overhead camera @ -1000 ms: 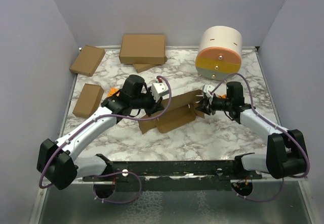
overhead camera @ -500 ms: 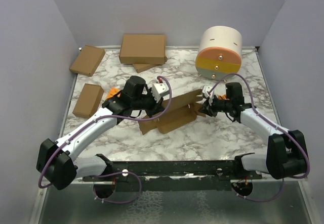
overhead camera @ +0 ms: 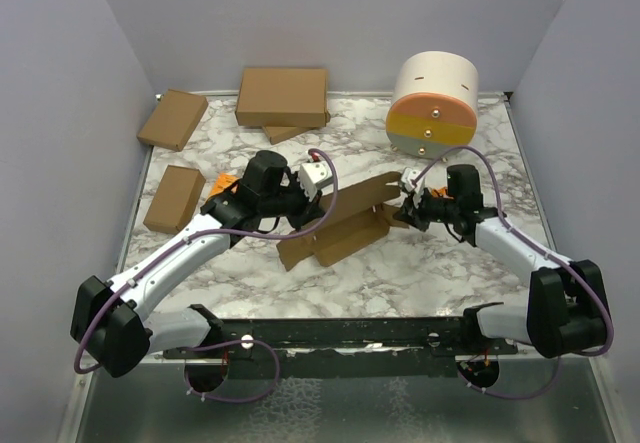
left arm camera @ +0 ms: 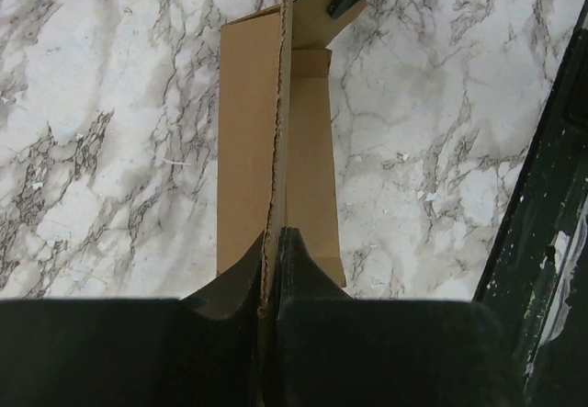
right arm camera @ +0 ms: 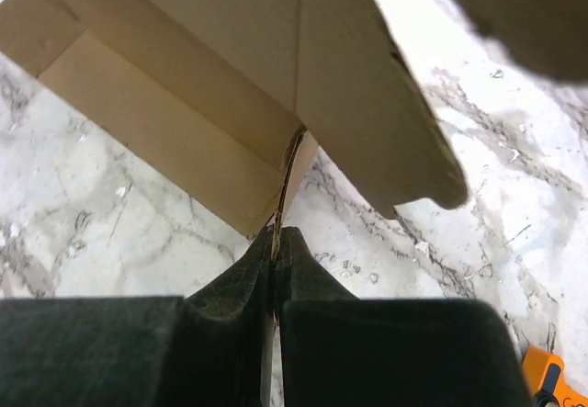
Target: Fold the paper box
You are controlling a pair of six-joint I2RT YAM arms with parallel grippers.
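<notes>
The paper box point(overhead camera: 345, 225) is a plain brown die-cut sheet, partly folded, held up off the marble between the two arms. One long panel stands on edge in the left wrist view, where the paper box point(left arm camera: 248, 150) runs away from the camera. My left gripper point(overhead camera: 304, 210) is shut on the sheet's left end, the jaws pinching the upright cardboard edge point(left arm camera: 269, 269). My right gripper point(overhead camera: 403, 206) is shut on a thin flap at the right end, seen as the paper box point(right arm camera: 230, 76) with its flap edge pinched at the fingertips point(right arm camera: 280, 242).
Four closed brown cartons lie at the back left: a small one point(overhead camera: 174, 198), another point(overhead camera: 173, 119) and a wider one point(overhead camera: 282, 97) with one more tucked under it. A white drum with orange and grey bands point(overhead camera: 433, 103) stands back right. Grey walls point(overhead camera: 60, 113) enclose the table.
The right gripper has closed on the flap at the sheet's right end. The left gripper has kept its grip and place.
</notes>
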